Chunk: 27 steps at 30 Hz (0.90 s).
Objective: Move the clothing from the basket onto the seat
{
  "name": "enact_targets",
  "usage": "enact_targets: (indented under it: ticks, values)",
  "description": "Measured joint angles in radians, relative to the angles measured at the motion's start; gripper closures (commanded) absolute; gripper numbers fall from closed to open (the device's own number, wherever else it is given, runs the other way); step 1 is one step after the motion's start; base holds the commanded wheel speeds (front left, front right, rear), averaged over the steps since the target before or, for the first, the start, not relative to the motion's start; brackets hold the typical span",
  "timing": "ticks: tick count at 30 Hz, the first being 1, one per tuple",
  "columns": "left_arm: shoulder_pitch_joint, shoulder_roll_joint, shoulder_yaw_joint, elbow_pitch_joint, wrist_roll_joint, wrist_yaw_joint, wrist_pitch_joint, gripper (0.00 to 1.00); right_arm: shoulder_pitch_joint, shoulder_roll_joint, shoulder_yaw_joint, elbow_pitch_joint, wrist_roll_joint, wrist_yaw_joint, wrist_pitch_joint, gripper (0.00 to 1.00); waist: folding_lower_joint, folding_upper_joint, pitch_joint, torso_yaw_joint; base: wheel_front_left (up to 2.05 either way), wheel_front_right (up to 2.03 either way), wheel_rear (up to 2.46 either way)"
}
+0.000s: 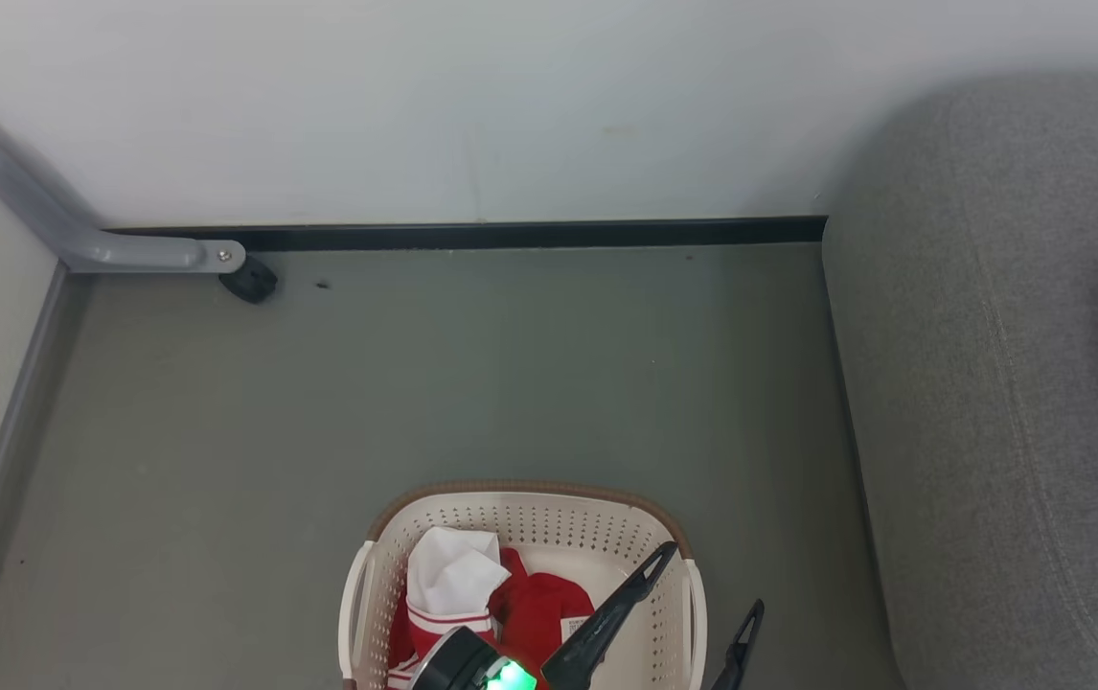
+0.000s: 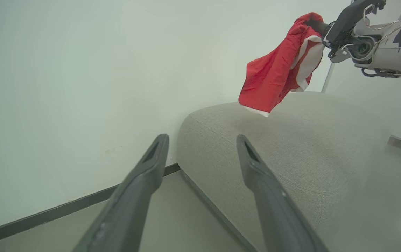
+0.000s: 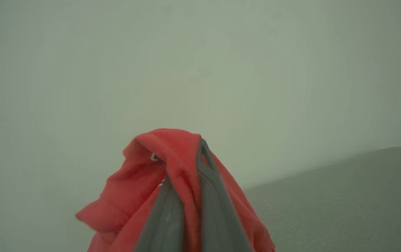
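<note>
The right gripper (image 2: 314, 24) is clamped shut on a red garment (image 2: 274, 77) with white trim. It holds the garment by a bunched fold, so the rest hangs down over the seat (image 2: 291, 150); the lowest hem looks close to the grey cushion, but I cannot tell whether it touches. In the right wrist view the cloth is draped over one finger as well as pinched between the two. The left gripper (image 1: 714, 577) is wide open and holds nothing. It is poised at the right side of the basket (image 1: 530, 491), which stands on the floor (image 1: 415, 383) near the seat and has more clothing (image 1: 535, 609) in it, red pieces and a white one. The main risk, as I judge it, lies in the release: the garment hangs near the rounded end of the cushion by the wall (image 2: 64, 87) (not over its broad middle), so if let go here it may slump over that curve and slide to the floor. The fold lying over the finger could also snag and drag the cloth back off the seat when the arm pulls away. One finger of the left gripper appears over the basket and the other outside its rim, so a straight drop could strike the rim and shove the basket.
</note>
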Motion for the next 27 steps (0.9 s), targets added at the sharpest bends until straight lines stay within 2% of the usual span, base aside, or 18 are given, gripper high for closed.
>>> enact_targets:
  ticks: [8, 18, 27]
  values:
    - [-0.066, 0.000, -0.046, -0.016, 0.012, 0.000, 0.000, 0.00, -0.068, -0.078, -0.051, 0.127, 0.032, 0.016, 0.000, 1.00, 0.0001, 0.0000, 0.103, -0.002, 0.00, 0.00, 0.00]
    - [-0.138, 0.000, -0.079, -0.024, 0.019, 0.000, -0.009, 0.00, -0.147, -0.112, -0.054, 0.187, 0.054, 0.025, -0.001, 1.00, 0.0002, 0.0000, 0.230, 0.011, 0.00, 0.00, 0.00]
    - [-0.171, 0.000, -0.078, -0.007, 0.015, 0.000, -0.017, 0.00, -0.136, -0.108, 0.039, 0.247, 0.097, 0.025, -0.004, 1.00, 0.0000, 0.0001, 0.290, 0.032, 0.00, 0.00, 0.00]
